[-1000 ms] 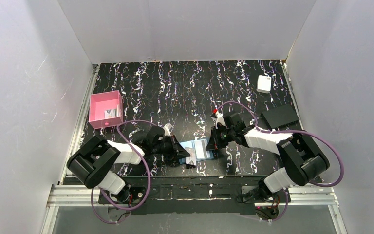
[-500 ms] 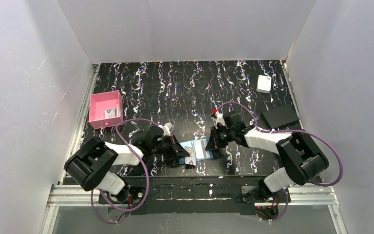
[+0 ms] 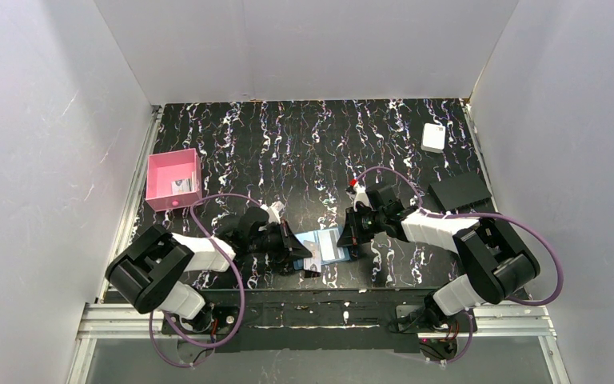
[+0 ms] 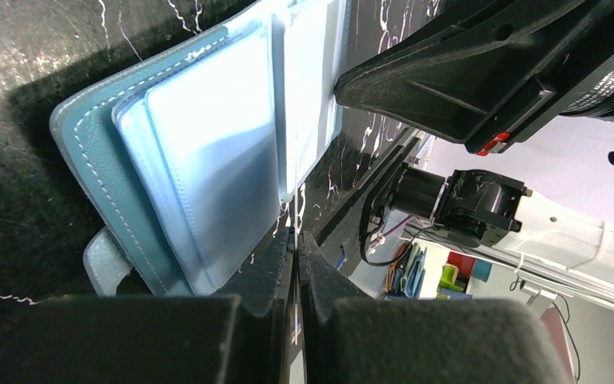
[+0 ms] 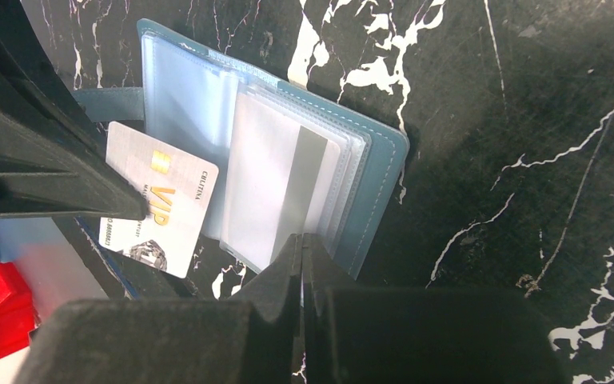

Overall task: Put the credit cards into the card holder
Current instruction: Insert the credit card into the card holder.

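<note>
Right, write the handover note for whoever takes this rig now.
Left gripper: shut on the VIP credit card, held at the edge of the open card holder; the card is not visibly inside a sleeve.
Right gripper: shut on the edge of the card holder's clear sleeves; the holder lies open on the table.
Done: a grey-striped card seems to sit in one sleeve already.
Left to do: slide the VIP credit card in, then fetch the loose card lying in the pink tray.
</note>
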Motion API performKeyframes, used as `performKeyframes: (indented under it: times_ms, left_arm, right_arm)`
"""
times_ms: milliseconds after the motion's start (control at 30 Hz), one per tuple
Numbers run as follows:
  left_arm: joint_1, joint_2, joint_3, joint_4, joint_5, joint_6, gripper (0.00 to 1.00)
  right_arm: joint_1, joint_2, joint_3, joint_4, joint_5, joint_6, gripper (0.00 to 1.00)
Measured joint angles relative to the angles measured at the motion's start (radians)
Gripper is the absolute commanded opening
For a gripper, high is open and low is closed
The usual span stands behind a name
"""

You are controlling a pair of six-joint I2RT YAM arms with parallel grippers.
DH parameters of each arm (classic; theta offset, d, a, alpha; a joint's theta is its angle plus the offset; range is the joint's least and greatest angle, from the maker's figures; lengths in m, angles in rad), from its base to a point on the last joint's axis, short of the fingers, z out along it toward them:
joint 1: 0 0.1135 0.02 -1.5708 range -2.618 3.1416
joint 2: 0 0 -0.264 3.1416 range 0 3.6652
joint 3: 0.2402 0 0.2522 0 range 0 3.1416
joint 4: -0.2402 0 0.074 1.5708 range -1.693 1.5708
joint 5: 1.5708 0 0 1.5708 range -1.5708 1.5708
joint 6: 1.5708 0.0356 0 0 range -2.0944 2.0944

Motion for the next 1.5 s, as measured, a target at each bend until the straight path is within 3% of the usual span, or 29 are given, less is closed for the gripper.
performKeyframes:
  times_ms: [1500]
  left_arm:
    - [0.021,0.19,0.109,0.048,0.018,0.086,0.0]
  right_arm:
    - [-0.001,0.0,-0.013,0.026,-0.01,0.019,0.05]
